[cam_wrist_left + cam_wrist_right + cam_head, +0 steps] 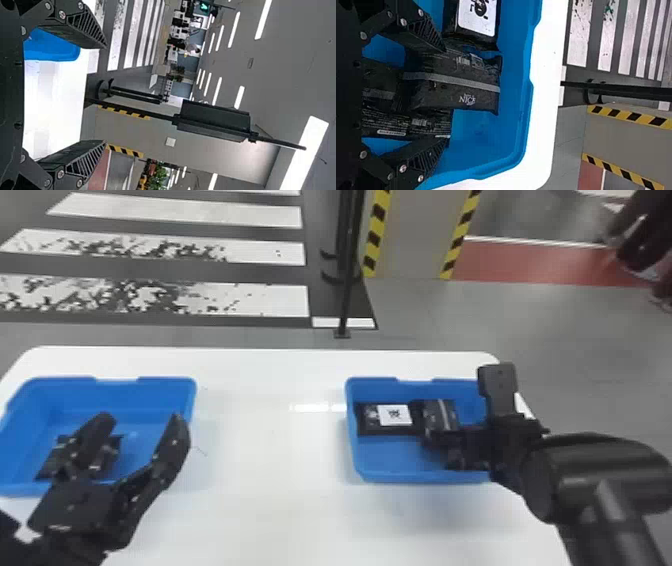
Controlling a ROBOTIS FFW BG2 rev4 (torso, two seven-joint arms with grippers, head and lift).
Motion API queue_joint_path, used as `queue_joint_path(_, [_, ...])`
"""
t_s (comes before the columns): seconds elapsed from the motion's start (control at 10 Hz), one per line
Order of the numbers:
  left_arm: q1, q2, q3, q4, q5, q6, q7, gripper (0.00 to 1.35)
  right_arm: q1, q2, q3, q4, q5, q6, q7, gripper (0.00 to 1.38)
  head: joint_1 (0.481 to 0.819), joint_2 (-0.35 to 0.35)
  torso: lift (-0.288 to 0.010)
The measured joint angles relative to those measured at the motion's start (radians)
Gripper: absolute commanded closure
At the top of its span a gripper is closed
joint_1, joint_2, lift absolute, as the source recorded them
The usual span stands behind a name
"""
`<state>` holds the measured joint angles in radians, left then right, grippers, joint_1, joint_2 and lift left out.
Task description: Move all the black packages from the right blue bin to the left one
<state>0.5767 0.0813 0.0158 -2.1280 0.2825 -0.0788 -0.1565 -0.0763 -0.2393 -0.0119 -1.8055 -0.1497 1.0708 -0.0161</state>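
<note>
Evidently spread wide, the two flat black fingers of the right gripper [467, 407] stand apart at the right of the head view, with the body of a soft black package with a grey stripe [459, 85] lying between them. That striped package lies in the right blue bin [425, 477], a rectangular plastic tub at the lower right of the frame. Beside it, toward the bin's left wall, lies a black package with a white label [370, 425]. The right wrist view also shows a black package with fine print [411, 122], partly overlapped by the striped one.

At the lower left of the head view, the left gripper [141, 418] is over the left blue bin [160, 382], its fingers well apart with nothing between them. Beneath it, what seems to be at least one black package [52, 457] lies in that bin, mostly hidden by the gripper.

Both bins rest on a white table [270, 470] with rounded corners. Beyond it, white floor stripes [200, 212] cross the upper left of the frame, a thin black post [346, 290] stands at the upper centre, and just right of that rises a grey column [417, 235] edged in yellow and black.
</note>
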Motion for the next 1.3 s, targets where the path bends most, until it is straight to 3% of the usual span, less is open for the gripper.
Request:
queue_joint_path(0.1, [0.0,0.0,0.0,0.0,-0.005,0.002,0.0,0.2,-0.016,0.0,0.0,0.036,0.001,-0.019,0.029,0.65,0.695,-0.119,-0.14])
queue_joint_path(0.2, [-0.002,0.0,0.0,0.001,-0.008,0.003,0.0,0.2,-0.029,0.0,0.0,0.073,0.001,-0.049,0.055,0.88,0.695,-0.118,-0.14])
queue_joint_path(0.6, [-0.002,0.0,0.002,0.001,-0.009,0.011,-0.002,0.2,-0.031,0.003,0.002,0.125,-0.025,-0.111,0.086,0.9,0.695,-0.106,-0.14])
queue_joint_path(0.7, [-0.002,0.0,0.002,0.001,-0.008,0.011,-0.003,0.2,-0.013,0.003,0.0,0.112,-0.05,-0.136,0.094,1.2,0.695,-0.097,-0.14])
queue_joint_path(1.1, [-0.002,-0.001,0.0,0.009,0.002,0.006,-0.003,0.2,0.091,0.009,-0.056,0.008,-0.115,-0.267,0.133,1.16,0.695,-0.084,-0.14])
queue_joint_path(1.3, [-0.002,-0.001,-0.002,0.011,0.006,-0.002,-0.003,0.19,0.152,0.009,-0.12,-0.081,-0.233,-0.271,0.235,1.16,0.695,-0.072,-0.14])
